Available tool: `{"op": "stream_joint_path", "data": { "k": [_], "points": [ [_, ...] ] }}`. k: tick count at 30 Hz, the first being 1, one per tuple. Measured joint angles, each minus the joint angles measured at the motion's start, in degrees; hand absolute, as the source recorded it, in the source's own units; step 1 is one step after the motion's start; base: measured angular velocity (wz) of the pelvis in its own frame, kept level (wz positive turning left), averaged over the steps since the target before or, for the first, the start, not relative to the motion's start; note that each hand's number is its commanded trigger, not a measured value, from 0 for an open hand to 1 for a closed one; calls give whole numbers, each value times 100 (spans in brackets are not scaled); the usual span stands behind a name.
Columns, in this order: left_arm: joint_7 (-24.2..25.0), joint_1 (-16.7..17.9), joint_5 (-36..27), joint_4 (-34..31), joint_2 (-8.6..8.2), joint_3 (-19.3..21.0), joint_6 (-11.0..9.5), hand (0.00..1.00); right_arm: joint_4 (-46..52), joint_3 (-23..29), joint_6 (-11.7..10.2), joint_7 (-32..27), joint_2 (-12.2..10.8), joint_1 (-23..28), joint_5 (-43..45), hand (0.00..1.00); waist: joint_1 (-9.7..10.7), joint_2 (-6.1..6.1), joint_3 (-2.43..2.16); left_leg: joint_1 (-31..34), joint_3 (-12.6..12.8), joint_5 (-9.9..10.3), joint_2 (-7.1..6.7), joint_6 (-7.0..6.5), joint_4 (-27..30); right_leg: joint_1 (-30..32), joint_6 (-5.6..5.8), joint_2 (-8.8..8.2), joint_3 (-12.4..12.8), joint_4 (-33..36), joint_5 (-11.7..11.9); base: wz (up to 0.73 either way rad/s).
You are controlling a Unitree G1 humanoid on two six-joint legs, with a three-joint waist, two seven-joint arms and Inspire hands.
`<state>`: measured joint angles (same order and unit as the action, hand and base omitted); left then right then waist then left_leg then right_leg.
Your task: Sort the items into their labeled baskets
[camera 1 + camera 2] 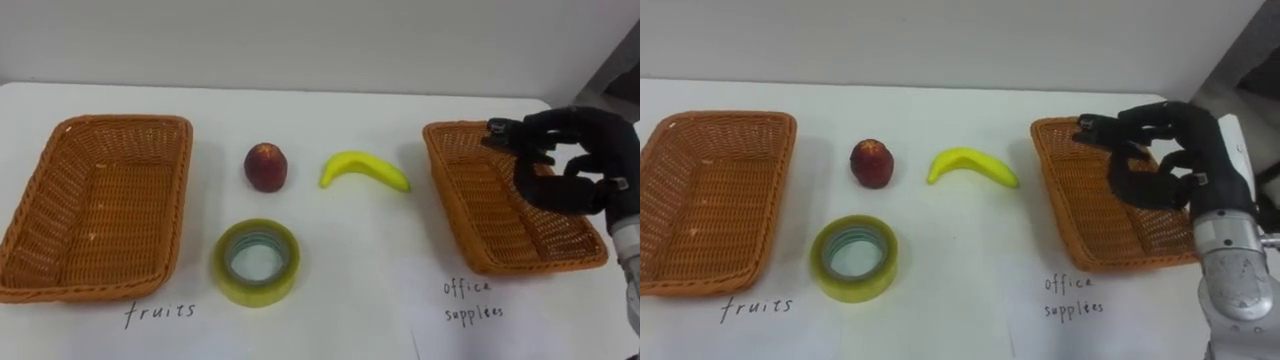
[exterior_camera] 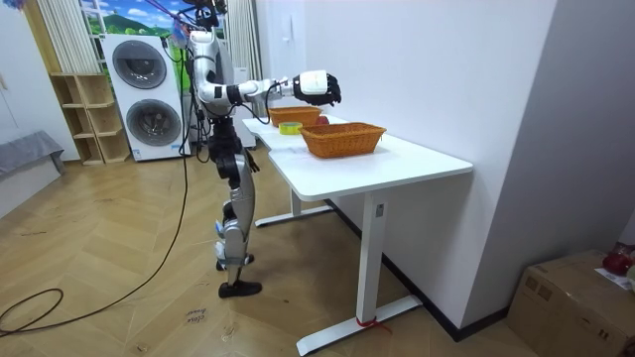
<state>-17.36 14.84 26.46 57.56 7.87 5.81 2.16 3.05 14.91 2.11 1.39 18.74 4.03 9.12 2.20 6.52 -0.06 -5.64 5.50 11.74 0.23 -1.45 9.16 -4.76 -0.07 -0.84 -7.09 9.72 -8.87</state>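
On the white table (image 1: 360,280) stand two woven baskets. The left basket (image 1: 120,122) has "fruits" written in front of it, and the right basket (image 1: 470,200) has "office supplies". Both hold nothing. Between them lie a red apple (image 1: 266,166), a yellow banana (image 1: 362,170) and, nearer to me, a roll of yellowish tape (image 1: 257,262). My right hand (image 1: 575,160) hovers over the far right part of the office basket. Its fingers are loosely bent, pointing left, with a black object in them.
In the room view I stand at the table's end by the room view's left, my right arm stretched over the table. Washing machines (image 2: 147,94) and a shelf stand behind me. A cardboard box (image 2: 580,297) sits on the floor at that view's right.
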Motion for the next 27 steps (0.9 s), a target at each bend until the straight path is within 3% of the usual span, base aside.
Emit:
{"op": "stream_joint_path", "data": {
  "k": [9, 18, 27],
  "points": [
    [0, 27, -19, -20, 15, 71, 6, 0, -50, -39, 6, 8, -1, 0, 10, 100, 26, -8, 4, 4, 35, 1, -2, -2, -16, 16, 1, -1, 20, 4, 0, 0],
    [34, 95, -217, -150, 205, 29, 3, 0, -183, -509, 44, 12, -1, 182, 334, 100, -148, -20, 0, 127, 47, 1, 3, -1, 6, 135, -3, 5, 44, 6, 10, 0],
    [57, 215, -223, -306, 215, 22, 5, 0, -286, -531, 44, 3, 0, 360, 482, 100, -278, -63, -6, 182, 51, 0, 9, -2, 11, 191, -2, 7, 45, 2, 14, 0]
  ]
}}
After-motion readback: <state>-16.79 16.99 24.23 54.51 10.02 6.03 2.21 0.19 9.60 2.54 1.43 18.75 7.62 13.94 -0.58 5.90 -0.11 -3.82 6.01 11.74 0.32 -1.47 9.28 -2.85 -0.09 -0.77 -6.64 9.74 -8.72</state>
